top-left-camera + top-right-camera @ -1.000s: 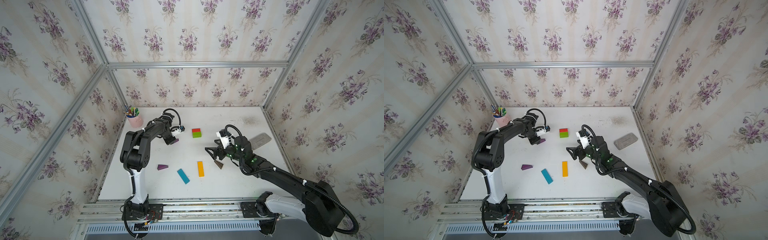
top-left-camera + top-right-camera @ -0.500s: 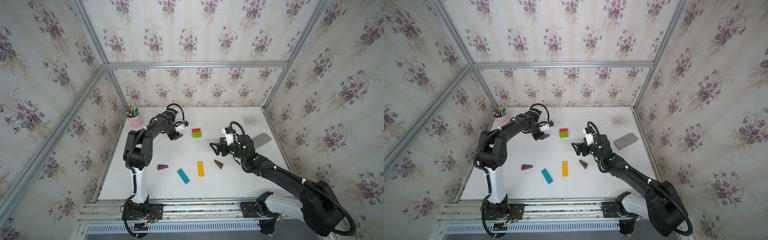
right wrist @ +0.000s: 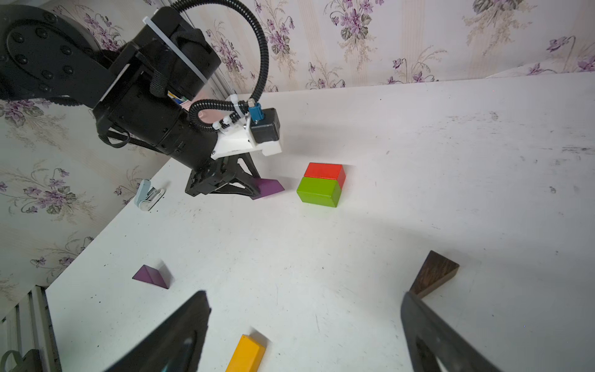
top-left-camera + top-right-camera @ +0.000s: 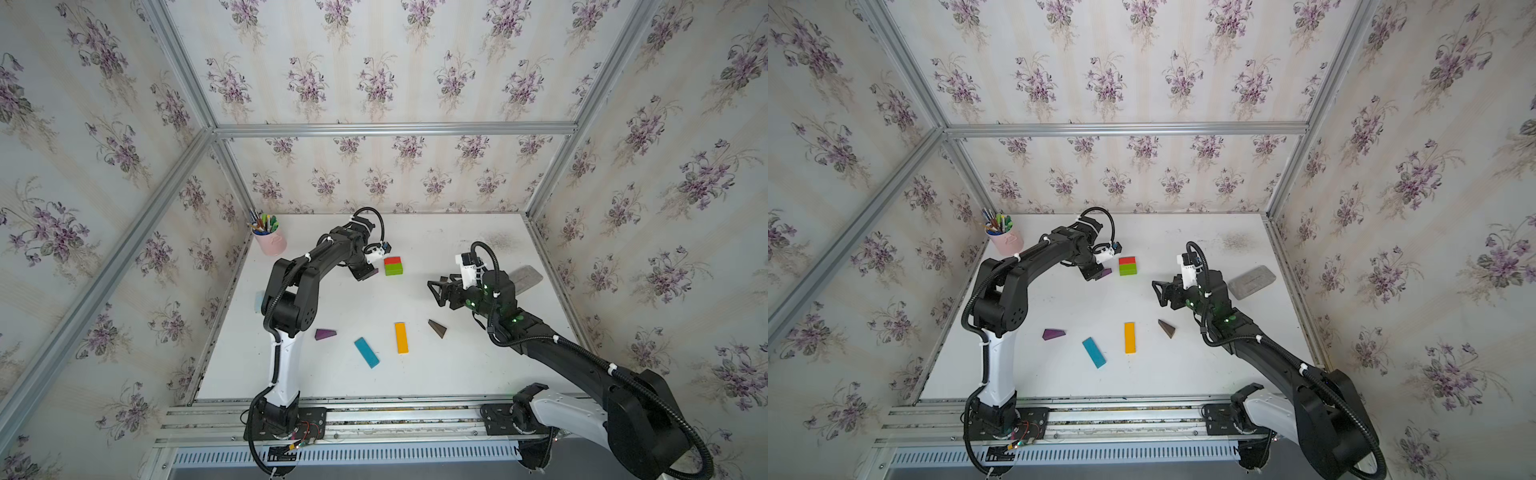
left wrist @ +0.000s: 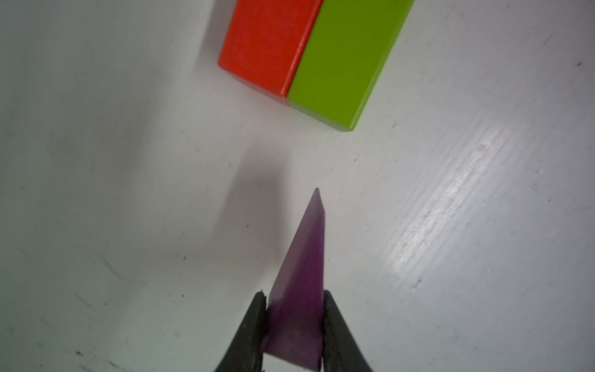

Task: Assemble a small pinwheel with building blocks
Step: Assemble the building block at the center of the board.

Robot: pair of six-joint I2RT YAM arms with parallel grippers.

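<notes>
Since a second ago the left pincer [image 4: 368, 274] is creeping away from the left edge toward the red block [image 4: 392, 261] and green block [image 4: 393, 269]. The right pincer [image 4: 433, 286] is backing up off the brown wedge [image 4: 437, 328], which is now lying by itself on the surface [image 4: 457, 374], on the right-hand side and nearer the front edge.

So the left pincer is clamping a purple wedge [image 5: 302, 290] by its thick end, jaws squeezed in close on it. The thin tip is pointing at the two blocks but isn't touching them. Can't tell if the wedge is brushing the surface or hanging just over it.

Those two blocks are sitting pressed together side by side, red one on the far-edge side, roughly mid-width in the far half.

The right pincer is hanging wide open with nothing in it, over the stretch between the blocks and the right edge.

Everything else is lying loose toward the near edge. The spare purple wedge [image 4: 325, 333] is sitting closest to the left edge, then the blue bar [image 4: 366, 352], the orange bar [image 4: 401, 337] and the brown wedge, all apart from each other.
</notes>
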